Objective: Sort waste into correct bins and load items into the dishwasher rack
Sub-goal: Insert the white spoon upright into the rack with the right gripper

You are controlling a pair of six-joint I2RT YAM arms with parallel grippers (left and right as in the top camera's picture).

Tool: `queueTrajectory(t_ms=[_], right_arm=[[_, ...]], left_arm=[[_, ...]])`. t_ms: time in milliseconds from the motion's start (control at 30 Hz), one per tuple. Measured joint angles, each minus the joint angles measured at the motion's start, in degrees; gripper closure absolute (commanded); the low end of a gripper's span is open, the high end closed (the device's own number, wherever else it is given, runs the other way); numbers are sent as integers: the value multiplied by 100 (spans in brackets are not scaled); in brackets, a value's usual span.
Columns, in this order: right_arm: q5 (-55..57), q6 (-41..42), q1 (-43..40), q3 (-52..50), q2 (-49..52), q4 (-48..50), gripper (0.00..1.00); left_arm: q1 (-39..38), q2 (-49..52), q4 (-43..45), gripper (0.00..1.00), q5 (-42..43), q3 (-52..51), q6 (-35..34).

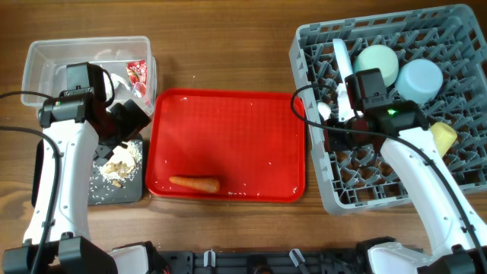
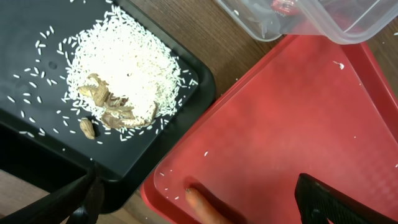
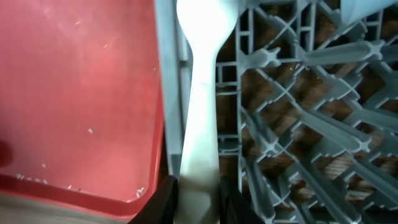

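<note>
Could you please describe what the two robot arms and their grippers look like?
Both arms have smooth white tubular links joined by black joint housings. The left arm and right arm each trail a thin black cable. The left gripper and right gripper have black fingers, and a small green light glows near the right wrist.

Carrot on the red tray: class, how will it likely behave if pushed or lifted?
The carrot is rounded and tapered, so it would probably roll on the smooth red tray. It looks solid, so likely stiff and light.

White arm links [image 1: 53, 183], black joint housings [image 1: 80, 84], thin black cables [image 1: 19, 94], green wrist light [image 1: 393, 113], black claw fingers [image 2: 336, 202]
</note>
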Motion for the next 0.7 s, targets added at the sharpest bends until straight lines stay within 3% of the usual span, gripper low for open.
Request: queueTrajectory(t_ms=[67, 133, 267, 533, 700], right_arm=[[0, -15, -96, -26, 0, 28, 94], [0, -17, -212, -31, 0, 28, 80], [4, -63, -234, -120, 15, 63, 64], [17, -57, -234, -306, 103, 92, 64], [-68, -52, -234, -243, 94, 39, 62]], left_arm=[[0, 0, 0, 0, 0, 0, 0], [0, 0, 0, 0, 0, 0, 0], [0, 0, -2, 0, 0, 0, 0], [-85, 0, -13, 0, 15, 0, 0], [-621, 0, -26, 0, 170, 0, -20]])
